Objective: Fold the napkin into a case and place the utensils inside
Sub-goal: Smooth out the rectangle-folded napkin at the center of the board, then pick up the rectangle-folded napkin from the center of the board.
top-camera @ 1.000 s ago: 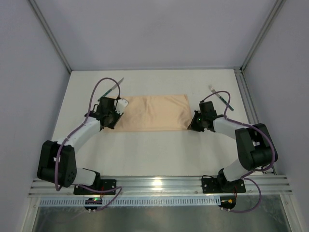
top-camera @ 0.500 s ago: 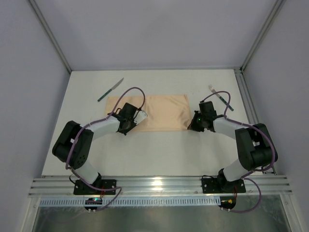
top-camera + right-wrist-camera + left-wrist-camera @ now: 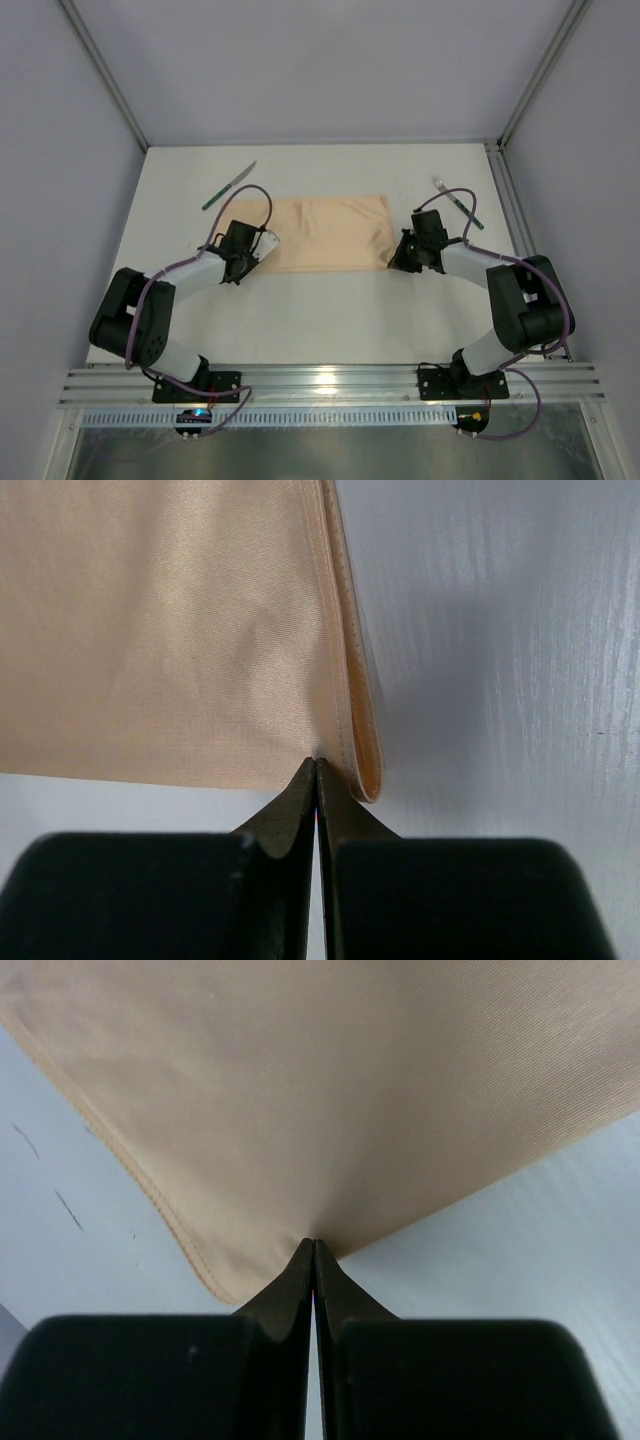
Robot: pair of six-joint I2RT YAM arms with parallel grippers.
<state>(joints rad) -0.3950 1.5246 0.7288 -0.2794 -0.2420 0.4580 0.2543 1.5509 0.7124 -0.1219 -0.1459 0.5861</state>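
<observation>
Peach napkin (image 3: 325,232) pinched at near right corner by right gripper, left gripper (image 3: 314,1245) at near left corner; knife (image 3: 229,186), fork (image 3: 458,203) beyond.

Flat on the middle of the table (image 3: 330,310): napkin (image 3: 325,232). Behind its left corner, a bit apart: knife (image 3: 230,186). Behind and off to the right: fork (image 3: 455,202). At the near left corner: left gripper (image 3: 314,1245). At the near right corner: right gripper (image 3: 316,763).
</observation>
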